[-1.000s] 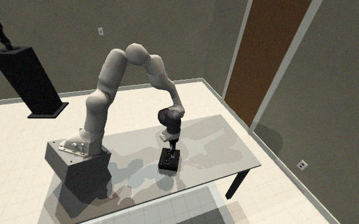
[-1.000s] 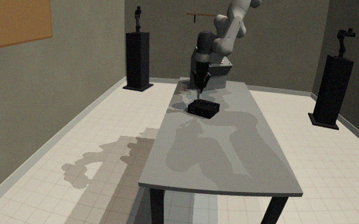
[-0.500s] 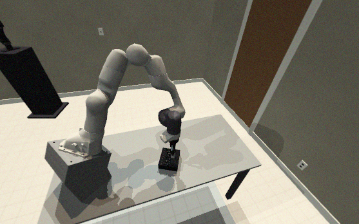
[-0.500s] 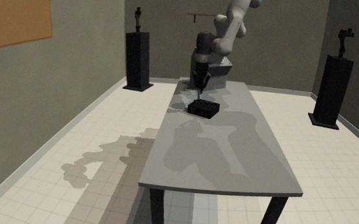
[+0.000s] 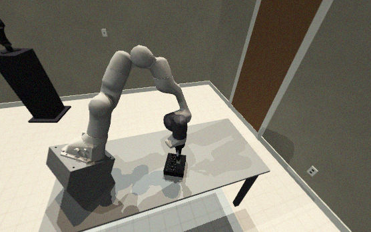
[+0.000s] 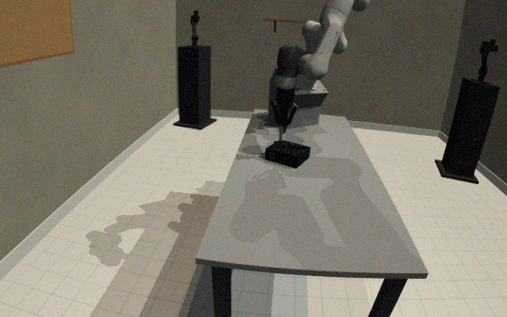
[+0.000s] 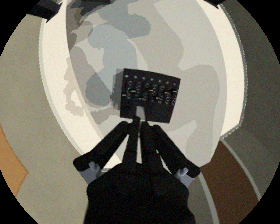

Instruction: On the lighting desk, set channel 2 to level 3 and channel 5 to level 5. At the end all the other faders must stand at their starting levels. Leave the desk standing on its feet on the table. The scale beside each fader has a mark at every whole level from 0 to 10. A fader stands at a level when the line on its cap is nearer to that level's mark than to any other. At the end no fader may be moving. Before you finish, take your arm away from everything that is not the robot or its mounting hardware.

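Observation:
The lighting desk (image 5: 173,165) is a small black box standing on the grey table near its middle; it also shows in the exterior view (image 6: 288,153) and in the wrist view (image 7: 149,94). Its faders are too small to read. My gripper (image 5: 178,157) is shut and empty, with its fingertips pointing straight down just above the desk's top, near the edge that faces away from the arm's base. In the exterior view the fingertips (image 6: 281,135) hang over the desk's left part. In the wrist view the joined fingertips (image 7: 139,120) meet at the desk's near edge.
The robot's base block (image 5: 79,165) stands on the table's left end. The table's front edge (image 6: 310,270) and right end (image 5: 262,167) are far from the desk. Black pedestals (image 6: 194,86) stand on the floor away from the table.

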{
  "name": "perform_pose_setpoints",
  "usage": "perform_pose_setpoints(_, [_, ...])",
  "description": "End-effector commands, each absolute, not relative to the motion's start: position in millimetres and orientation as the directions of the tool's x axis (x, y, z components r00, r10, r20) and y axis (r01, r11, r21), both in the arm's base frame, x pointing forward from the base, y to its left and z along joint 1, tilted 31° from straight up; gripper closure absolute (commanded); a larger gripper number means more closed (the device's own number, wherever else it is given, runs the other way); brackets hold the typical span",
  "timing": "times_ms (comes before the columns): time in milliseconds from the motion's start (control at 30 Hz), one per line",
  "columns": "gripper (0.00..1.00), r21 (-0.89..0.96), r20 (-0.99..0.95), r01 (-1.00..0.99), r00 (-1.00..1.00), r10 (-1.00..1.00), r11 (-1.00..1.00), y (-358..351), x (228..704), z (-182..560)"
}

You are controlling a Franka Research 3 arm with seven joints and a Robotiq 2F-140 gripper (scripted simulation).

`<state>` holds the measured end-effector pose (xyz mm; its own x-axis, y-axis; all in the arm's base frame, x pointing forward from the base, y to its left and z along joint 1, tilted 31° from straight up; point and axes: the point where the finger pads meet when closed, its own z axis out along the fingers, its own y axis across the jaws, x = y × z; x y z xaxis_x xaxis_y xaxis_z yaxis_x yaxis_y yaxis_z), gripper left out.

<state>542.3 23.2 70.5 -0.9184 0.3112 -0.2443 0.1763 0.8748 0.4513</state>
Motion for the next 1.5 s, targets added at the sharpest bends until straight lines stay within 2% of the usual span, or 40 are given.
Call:
perform_pose_setpoints(0, [1.0,0.454,-0.246,0.17,-0.919,0.307,0.875,24,543,70])
perform_pose_setpoints(1467, [1.0,0.454,-0.246,0.17,-0.919,0.307,0.875,30,549,56])
